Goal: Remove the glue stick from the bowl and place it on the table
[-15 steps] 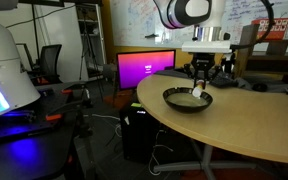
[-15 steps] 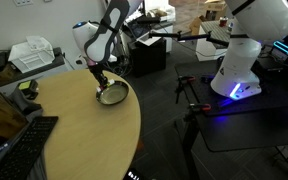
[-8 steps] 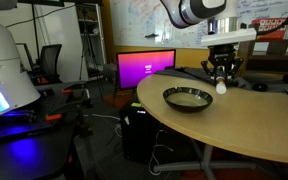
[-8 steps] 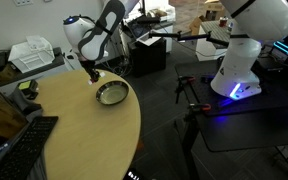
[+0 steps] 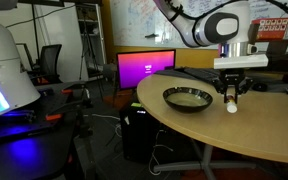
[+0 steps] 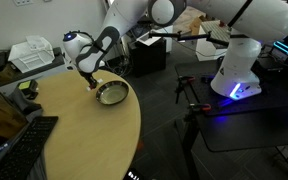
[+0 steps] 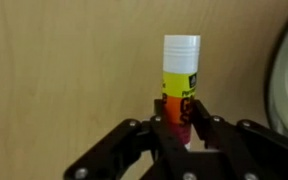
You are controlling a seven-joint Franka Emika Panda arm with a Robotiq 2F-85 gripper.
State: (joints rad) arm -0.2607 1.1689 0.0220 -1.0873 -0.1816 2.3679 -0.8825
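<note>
My gripper (image 7: 180, 125) is shut on the glue stick (image 7: 180, 72), a small cylinder with a white cap, a yellow band and an orange lower part. In an exterior view the gripper (image 5: 231, 98) holds the glue stick (image 5: 232, 105) roughly flat just over the table (image 5: 234, 135), to the right of the bowl (image 5: 187, 98). In an exterior view the gripper (image 6: 90, 81) is beside the bowl (image 6: 112, 93) on its left. The bowl's rim shows at the right edge of the wrist view (image 7: 286, 70). The bowl looks empty.
A monitor (image 5: 145, 68) with a pink screen stands behind the table. A keyboard (image 6: 24, 145) and papers lie on the near left of the desk. A white robot base (image 6: 239, 60) and tripods stand beyond the table's curved edge.
The gripper has carried the glue stick out of the bowl, sideways past its rim, and lowered it toward the table beside the bowl. The bowl has stayed in place.
</note>
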